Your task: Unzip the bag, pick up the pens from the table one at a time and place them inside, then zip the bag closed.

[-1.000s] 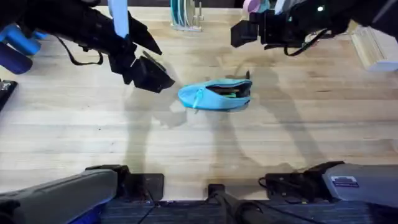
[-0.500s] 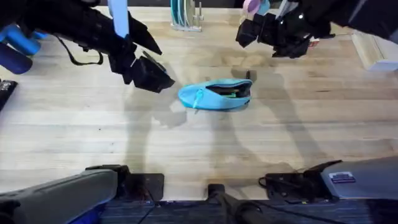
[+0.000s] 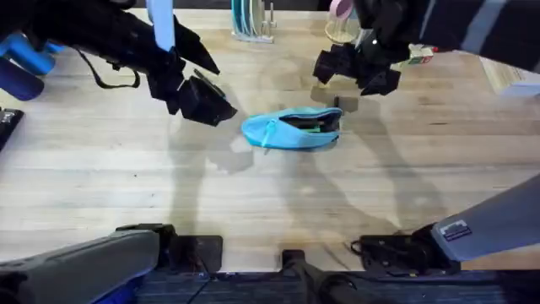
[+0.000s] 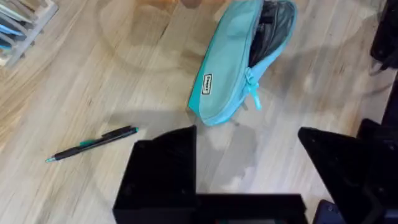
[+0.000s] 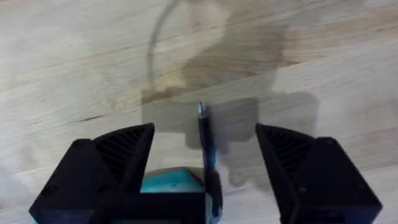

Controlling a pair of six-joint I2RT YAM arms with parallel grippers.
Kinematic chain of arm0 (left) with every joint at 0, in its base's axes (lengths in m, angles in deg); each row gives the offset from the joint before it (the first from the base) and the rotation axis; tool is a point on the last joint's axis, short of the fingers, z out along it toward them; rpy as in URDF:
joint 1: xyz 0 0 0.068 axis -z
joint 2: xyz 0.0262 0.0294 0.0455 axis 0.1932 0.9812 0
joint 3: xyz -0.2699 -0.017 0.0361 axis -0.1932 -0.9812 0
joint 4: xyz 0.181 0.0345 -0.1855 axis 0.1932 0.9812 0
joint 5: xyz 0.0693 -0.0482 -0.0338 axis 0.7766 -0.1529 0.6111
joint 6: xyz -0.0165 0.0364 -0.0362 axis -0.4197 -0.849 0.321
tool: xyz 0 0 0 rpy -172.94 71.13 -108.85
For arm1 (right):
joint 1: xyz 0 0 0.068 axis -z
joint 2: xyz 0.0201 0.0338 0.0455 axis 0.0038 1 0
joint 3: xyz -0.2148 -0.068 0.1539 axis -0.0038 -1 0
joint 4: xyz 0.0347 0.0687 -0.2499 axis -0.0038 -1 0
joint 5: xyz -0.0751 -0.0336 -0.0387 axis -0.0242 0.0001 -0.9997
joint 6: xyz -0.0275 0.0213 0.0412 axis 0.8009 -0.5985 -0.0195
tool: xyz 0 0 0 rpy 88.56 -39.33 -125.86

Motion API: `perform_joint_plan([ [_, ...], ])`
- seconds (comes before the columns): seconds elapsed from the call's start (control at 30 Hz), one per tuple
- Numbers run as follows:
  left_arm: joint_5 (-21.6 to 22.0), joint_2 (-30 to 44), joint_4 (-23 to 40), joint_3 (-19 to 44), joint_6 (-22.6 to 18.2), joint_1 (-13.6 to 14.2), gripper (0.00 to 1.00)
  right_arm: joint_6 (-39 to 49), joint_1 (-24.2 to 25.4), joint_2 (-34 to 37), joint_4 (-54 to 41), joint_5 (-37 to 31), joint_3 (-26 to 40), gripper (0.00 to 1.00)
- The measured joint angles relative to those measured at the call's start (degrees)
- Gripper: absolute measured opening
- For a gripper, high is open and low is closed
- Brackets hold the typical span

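Observation:
The light-blue bag (image 3: 291,128) lies mid-table with its zipper open and a dark inside showing; it appears again as the bag (image 4: 239,62) in the left wrist view. One dark pen (image 3: 337,103) lies just past the bag's right end. My right gripper (image 3: 354,72) hovers open above it, and in its wrist view the pen (image 5: 204,137) sits between the fingers (image 5: 112,162), next to the bag's edge (image 5: 171,183). My left gripper (image 3: 198,97) is open, left of the bag. Another pen (image 4: 93,143) lies on the table beside the left gripper (image 4: 249,174).
Dark-blue cylinders (image 3: 21,72) lie at the far left and a black object (image 3: 7,122) at the left edge. A rack (image 3: 251,21) and a pink cup (image 3: 342,13) stand at the back, with a wooden box (image 3: 506,63) at the right.
My right gripper has come down and toward the bag's right end, over the pen there. The left arm and the bag have not moved.

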State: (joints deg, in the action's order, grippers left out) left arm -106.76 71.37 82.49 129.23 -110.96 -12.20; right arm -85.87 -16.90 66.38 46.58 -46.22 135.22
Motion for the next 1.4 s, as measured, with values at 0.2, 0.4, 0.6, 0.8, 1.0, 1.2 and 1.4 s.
perform_joint_plan([
  [0.2,0.0,0.0,-0.02,0.0,0.0,0.0,0.994,-1.63,0.0,2.76,0.13,0.0,0.0,0.996],
  [0.4,0.01,0.0,0.0,0.0,0.0,0.0,0.993,-5.26,0.0,5.67,0.13,0.02,0.0,0.996],
  [0.6,0.01,0.0,-0.01,0.0,0.0,0.0,0.993,-7.52,-0.05,6.09,0.18,0.18,0.11,0.996],
  [0.8,0.0,0.0,0.0,0.0,-0.02,0.0,0.994,-7.83,-0.44,6.42,-0.02,0.0,0.33,0.959],
  [1.0,0.01,0.0,0.0,0.0,-0.01,0.0,0.994,-7.81,-1.35,6.85,-0.52,-1.23,0.62,0.912],
  [1.2,0.0,0.0,0.0,0.0,0.0,0.0,0.994,-7.81,-2.99,6.96,-0.73,-2.14,0.63,0.898],
  [1.4,0.02,0.0,0.11,0.0,0.0,0.0,0.993,-7.83,-4.13,6.96,-0.96,-2.19,0.63,0.782],
])
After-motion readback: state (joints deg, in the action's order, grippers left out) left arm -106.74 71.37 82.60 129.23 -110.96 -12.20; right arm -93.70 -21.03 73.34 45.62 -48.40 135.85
